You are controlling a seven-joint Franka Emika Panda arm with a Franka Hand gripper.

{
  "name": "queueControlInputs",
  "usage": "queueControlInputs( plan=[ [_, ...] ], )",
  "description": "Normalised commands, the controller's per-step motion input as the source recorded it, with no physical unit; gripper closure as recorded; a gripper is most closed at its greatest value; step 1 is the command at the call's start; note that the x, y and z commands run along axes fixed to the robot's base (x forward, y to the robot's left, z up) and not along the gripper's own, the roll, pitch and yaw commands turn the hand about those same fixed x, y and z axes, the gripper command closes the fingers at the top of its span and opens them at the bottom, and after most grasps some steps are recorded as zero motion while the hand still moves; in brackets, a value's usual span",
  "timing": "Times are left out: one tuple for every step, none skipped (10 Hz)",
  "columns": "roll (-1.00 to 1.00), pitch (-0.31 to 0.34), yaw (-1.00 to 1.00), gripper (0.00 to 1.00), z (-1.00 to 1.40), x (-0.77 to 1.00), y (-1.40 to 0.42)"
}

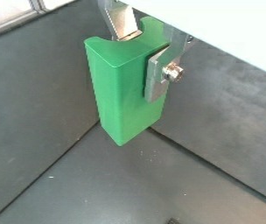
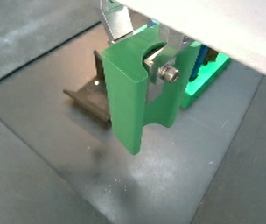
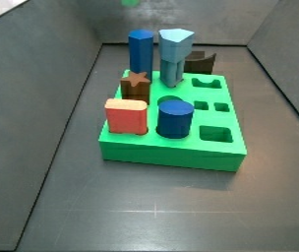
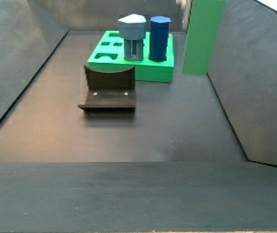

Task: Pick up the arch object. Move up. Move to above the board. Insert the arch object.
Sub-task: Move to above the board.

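Note:
My gripper (image 1: 143, 52) is shut on the arch object (image 1: 122, 92), a green block with a rounded notch between two legs. One silver finger (image 1: 126, 24) sits in the notch side and one (image 1: 159, 74) presses the outer face. Both wrist views show it held (image 2: 133, 96) above the dark floor. In a side view the arch hangs as a tall green block (image 4: 203, 36) to the right of the board (image 4: 110, 62); the gripper is out of that frame. The board (image 3: 139, 146) is a bright green slab with cut-out holes. It also shows behind the arch in a wrist view (image 2: 206, 77).
On the board stand a red block (image 3: 126, 115), a brown star (image 3: 137, 85), two blue cylinders (image 3: 175, 118) and a grey-blue peg (image 3: 175, 54). The dark fixture (image 4: 108, 91) stands on the floor beside the board. Grey walls enclose the floor.

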Motion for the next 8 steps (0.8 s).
queueControlInputs(
  plan=[
    [0.07, 0.099, 0.02, 1.00, 1.00, 0.04, -0.08],
    [0.08, 0.102, 0.02, 1.00, 1.00, 0.04, -0.08],
    [0.08, 0.102, 0.02, 1.00, 1.00, 0.04, -0.07],
    [0.08, 0.101, 0.02, 1.00, 1.00, 0.04, -0.06],
    [0.07, 0.103, 0.02, 1.00, 1.00, 0.03, -0.05],
    [0.07, 0.102, 0.02, 1.00, 0.95, 0.03, -0.04],
    [0.07, 0.102, 0.02, 1.00, 0.84, 0.03, -0.03],
    [0.06, 0.100, 0.02, 1.00, 0.57, 0.02, -0.02]
  ],
)
